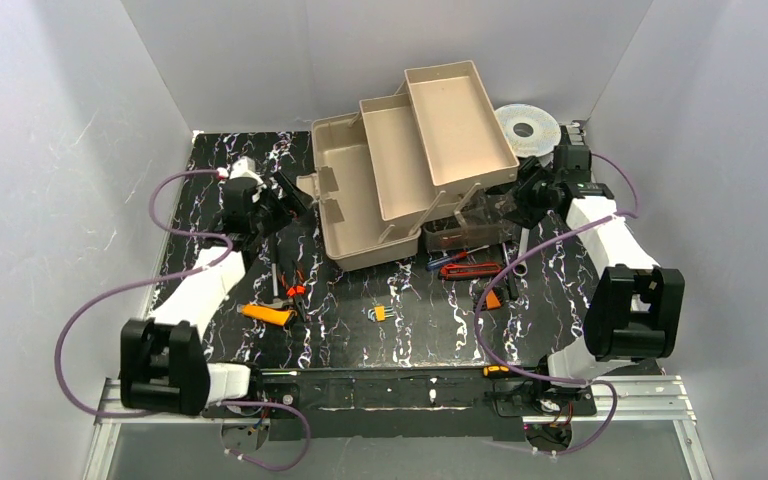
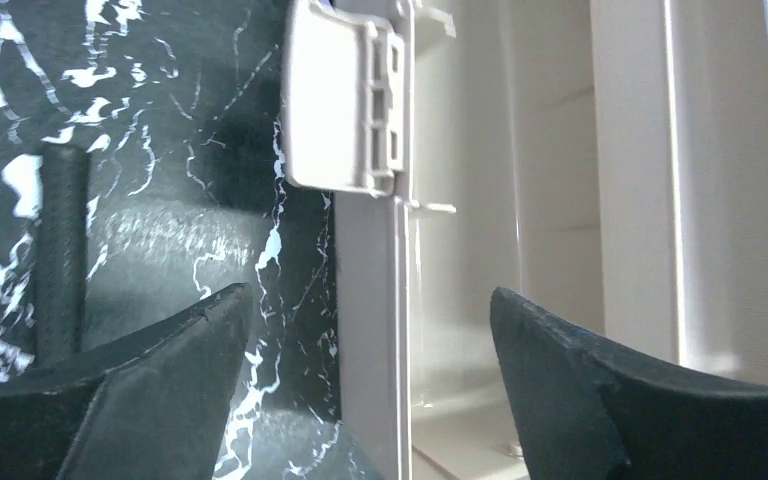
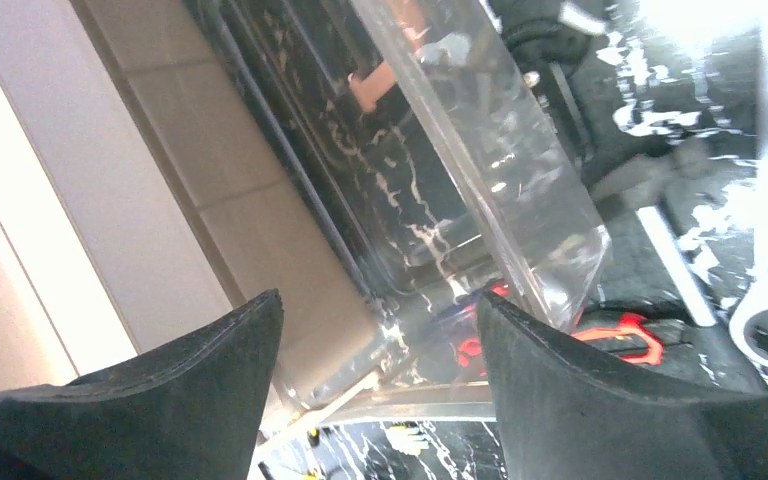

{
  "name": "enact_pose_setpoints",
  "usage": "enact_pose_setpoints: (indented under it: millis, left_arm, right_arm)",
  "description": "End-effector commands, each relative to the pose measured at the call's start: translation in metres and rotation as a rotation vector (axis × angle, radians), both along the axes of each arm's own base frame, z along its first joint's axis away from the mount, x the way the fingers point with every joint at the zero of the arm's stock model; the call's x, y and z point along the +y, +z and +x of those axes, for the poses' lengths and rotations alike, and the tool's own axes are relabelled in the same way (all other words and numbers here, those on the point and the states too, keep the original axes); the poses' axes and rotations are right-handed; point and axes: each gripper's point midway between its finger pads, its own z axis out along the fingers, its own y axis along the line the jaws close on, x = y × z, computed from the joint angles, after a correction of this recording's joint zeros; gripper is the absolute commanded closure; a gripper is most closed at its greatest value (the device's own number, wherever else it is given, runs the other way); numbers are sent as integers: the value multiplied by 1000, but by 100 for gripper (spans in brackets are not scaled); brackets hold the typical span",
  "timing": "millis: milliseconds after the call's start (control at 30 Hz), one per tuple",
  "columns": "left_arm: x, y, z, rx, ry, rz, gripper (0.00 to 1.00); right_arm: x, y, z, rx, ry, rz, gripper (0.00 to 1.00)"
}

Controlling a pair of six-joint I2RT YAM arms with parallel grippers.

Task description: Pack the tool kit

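The taupe toolbox [image 1: 352,205] stands open mid-table, its beige trays [image 1: 438,130] folded out to the back right and its smoky lid [image 1: 465,228] lying at the front right. My left gripper [image 1: 295,200] is open at the box's left end. In the left wrist view its jaws [image 2: 370,295] straddle the box wall [image 2: 375,230] below the cream latch [image 2: 345,100] without touching it. My right gripper [image 1: 520,195] is open beside the lid. Through the right wrist view the gripper [image 3: 380,298] frames the lid's corner [image 3: 500,180], apart from it.
Loose tools lie in front of the box: an orange tool [image 1: 268,314], pliers [image 1: 295,290], a small yellow piece [image 1: 378,313], a red tool [image 1: 470,268], a blue-handled screwdriver [image 1: 455,257], a silver wrench [image 1: 520,262]. The wire spool [image 1: 527,128] sits at the back right.
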Motion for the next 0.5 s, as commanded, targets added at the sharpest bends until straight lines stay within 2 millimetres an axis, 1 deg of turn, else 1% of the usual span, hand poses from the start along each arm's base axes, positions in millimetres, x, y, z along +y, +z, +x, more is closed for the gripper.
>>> enact_pose_setpoints:
  millis: [0, 100, 133, 200, 300, 333, 367, 400, 467]
  left_arm:
    - [33, 13, -35, 11, 159, 71, 3]
    - [47, 18, -51, 18, 209, 109, 2]
    - [47, 20, -54, 21, 202, 117, 2]
    - [44, 20, -60, 37, 178, 112, 2]
    - [19, 22, -63, 17, 45, 43, 2]
    - [11, 25, -60, 0, 7, 19, 2]
    - [2, 24, -60, 0, -29, -9, 2]
    - [-3, 21, -58, 13, -52, -32, 2]
    - [-15, 11, -53, 60, -96, -75, 6]
  right_arm:
    - [-41, 49, 16, -193, -149, -71, 12]
    - [-33, 51, 18, -222, -79, -58, 12]
    - [-27, 44, 20, -188, -46, -43, 12]
    - [-15, 38, 22, -162, 19, -4, 15]
    - [3, 31, 27, -152, 73, 34, 17]
    - [8, 31, 29, -156, 83, 48, 17]
    - [20, 32, 28, -161, 109, 69, 18]
    - [30, 33, 27, -167, 137, 100, 18]
    - [46, 37, 27, -185, 178, 183, 18]
